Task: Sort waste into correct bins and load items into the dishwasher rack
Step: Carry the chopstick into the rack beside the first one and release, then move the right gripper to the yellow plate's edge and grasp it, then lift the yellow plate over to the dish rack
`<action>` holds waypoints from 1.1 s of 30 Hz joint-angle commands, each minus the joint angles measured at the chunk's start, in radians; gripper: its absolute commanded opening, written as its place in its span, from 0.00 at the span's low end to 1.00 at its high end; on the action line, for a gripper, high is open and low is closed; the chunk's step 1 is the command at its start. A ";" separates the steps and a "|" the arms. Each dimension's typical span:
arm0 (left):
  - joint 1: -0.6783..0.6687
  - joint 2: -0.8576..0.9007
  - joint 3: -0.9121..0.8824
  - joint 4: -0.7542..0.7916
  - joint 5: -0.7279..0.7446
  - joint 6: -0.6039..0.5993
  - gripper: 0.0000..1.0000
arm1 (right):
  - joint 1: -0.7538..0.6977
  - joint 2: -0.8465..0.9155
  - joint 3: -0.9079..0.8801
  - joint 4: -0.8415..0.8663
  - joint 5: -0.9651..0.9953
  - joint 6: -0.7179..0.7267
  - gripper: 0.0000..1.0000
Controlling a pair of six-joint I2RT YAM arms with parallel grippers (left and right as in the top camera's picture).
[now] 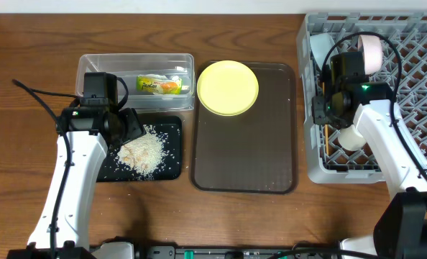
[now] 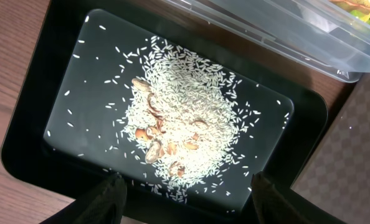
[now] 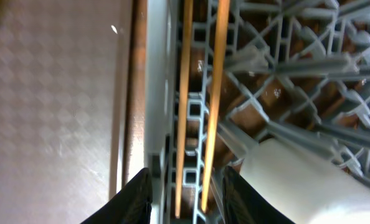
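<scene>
The white rice heap [image 1: 145, 152] [image 2: 191, 112], with a few brown scraps in it, lies in the black tray [image 1: 172, 169] [image 2: 23, 149]. My left gripper [image 1: 127, 129] [image 2: 185, 193] hovers over the tray's far left part, open and empty. The green-and-orange wrapper [image 1: 159, 85] lies in the clear tub [image 1: 91, 65] [image 2: 284, 31]. The yellow plate [image 1: 228, 88] sits on the brown tray [image 1: 246, 155]. My right gripper [image 1: 323, 119] [image 3: 188, 199] is open over the left edge of the grey rack [image 1: 415, 65] [image 3: 157, 81]. Two wooden chopsticks [image 3: 184, 93] lie on the lattice between its fingers. The white cup [image 1: 354, 137] [image 3: 303, 180] lies beside them.
A pale pink-white bowl [image 1: 372, 50] and a light blue bowl [image 1: 318, 47] stand in the rack's far part. The brown tray [image 3: 54, 106] lies just left of the rack wall. Wooden table surrounds everything.
</scene>
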 commanded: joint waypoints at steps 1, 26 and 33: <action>0.005 0.000 -0.002 -0.002 -0.005 -0.010 0.68 | -0.002 -0.040 0.014 0.045 -0.112 -0.005 0.34; 0.005 0.000 -0.002 -0.002 -0.005 -0.010 0.68 | 0.261 0.279 0.013 0.553 -0.132 0.309 0.44; 0.005 0.000 -0.002 -0.002 -0.005 -0.010 0.68 | 0.264 0.397 0.013 0.603 -0.137 0.443 0.39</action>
